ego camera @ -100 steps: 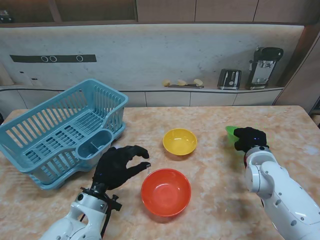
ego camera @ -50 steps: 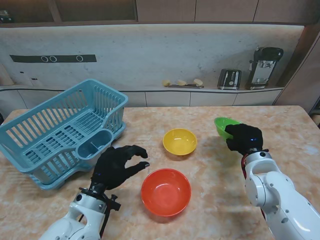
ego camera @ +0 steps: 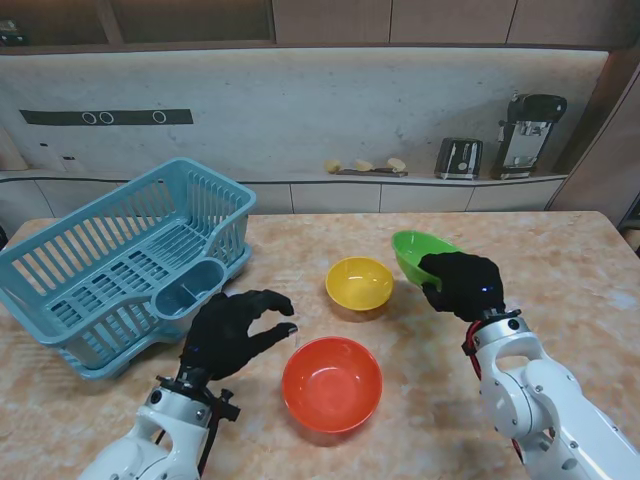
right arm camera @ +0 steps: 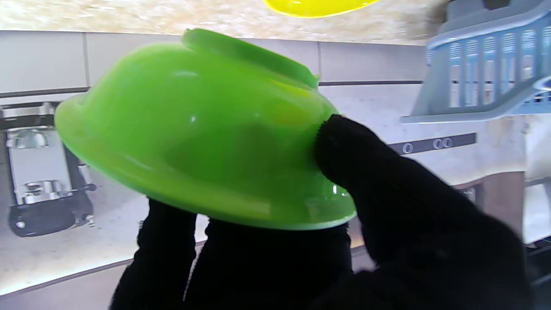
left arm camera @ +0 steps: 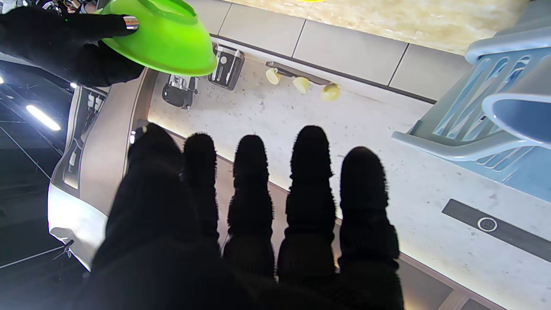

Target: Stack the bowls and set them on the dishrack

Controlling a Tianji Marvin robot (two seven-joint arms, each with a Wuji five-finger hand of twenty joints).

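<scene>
Right hand [ego camera: 462, 284] grips green bowl [ego camera: 418, 252], tilted, lifted off desk [ego camera: 420, 410], just right of yellow bowl [ego camera: 359, 283]. Left hand [ego camera: 234, 332] empty, fingers loosely spread, left of red bowl [ego camera: 332, 383]. Dishrack [ego camera: 120, 262] far left.

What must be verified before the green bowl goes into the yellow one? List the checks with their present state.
1. Right hand grips the green bowl: ok, thumb on its outer wall, fingers over the rim inside.
2. Green bowl over the yellow bowl: not ok, it hangs to its right.
3. Yellow bowl empty: ok.
4. Left hand out of the way: ok, open, beside the red bowl.
5. Dishrack has free space: ok.
</scene>
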